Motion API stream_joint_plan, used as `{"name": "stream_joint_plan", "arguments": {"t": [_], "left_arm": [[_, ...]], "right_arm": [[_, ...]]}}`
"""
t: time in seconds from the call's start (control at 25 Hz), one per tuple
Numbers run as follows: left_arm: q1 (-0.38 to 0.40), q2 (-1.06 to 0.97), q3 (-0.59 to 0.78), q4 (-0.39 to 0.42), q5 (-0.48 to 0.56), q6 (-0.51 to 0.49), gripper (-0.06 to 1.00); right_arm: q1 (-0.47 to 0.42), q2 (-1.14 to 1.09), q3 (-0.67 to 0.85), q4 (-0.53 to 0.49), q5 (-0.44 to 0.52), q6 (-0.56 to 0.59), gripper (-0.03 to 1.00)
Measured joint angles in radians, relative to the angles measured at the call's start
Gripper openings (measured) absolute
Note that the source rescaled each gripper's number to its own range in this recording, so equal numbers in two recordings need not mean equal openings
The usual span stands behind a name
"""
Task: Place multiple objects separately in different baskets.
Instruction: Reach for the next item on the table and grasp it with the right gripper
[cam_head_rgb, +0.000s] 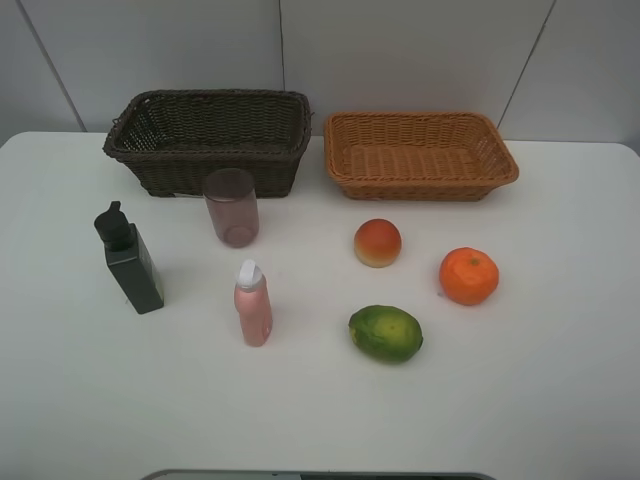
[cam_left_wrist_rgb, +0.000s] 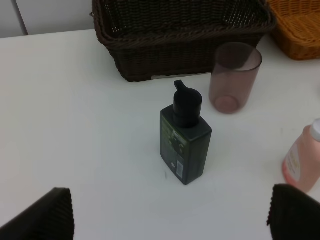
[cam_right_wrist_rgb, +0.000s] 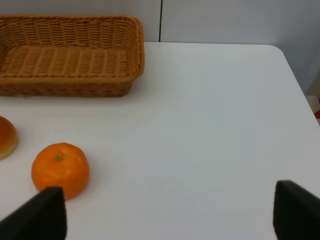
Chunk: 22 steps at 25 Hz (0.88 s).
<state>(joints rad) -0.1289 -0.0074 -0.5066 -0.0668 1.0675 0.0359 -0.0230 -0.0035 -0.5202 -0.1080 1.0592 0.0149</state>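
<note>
Table (cam_head_rgb: 560, 400) is taking up nearly the whole overhead view, plain matte white with rounded back corners; it's butting up against a pale grey wall (cam_head_rgb: 400, 50) of panels with thin dark seams running down it; dark brown basket (cam_head_rgb: 230, 172) is sitting back left and the light orange-tan basket (cam_head_rgb: 420, 185) is sitting just beside it on the right, both close to the wall; everything else is standing loose on the table in front of them; black pump bottle (cam_head_rgb: 132, 265) is standing upright far left, translucent pink cup (cam_head_rgb: 232, 208) is standing just in front of the dark basket, pink white-capped bottle (cam_head_rgb: 253, 308) is standing nearer the front; green oval fruit (cam_head_rgb: 386, 333), orange (cam_head_rgb: 468, 276) and red-yellow round fruit (cam_head_rgb: 378, 243) are lying spread out in front of the tan basket; left gripper (cam_left_wrist_rgb: 165, 215) is hanging wide open facing the pump bottle, gripping nothing; right gripper (cam_right_wrist_rgb: 167, 212) is hanging with fingers spread apart, holding nothing, the orange near one fingertip.
</note>
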Motion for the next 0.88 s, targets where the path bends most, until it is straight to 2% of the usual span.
{"name": "stream_joint_plan", "arguments": {"t": [0.88], "left_arm": [[0.000,0.000,0.000,0.000,0.000,0.000,1.00]], "right_arm": [[0.000,0.000,0.000,0.000,0.000,0.000,0.65]]}}
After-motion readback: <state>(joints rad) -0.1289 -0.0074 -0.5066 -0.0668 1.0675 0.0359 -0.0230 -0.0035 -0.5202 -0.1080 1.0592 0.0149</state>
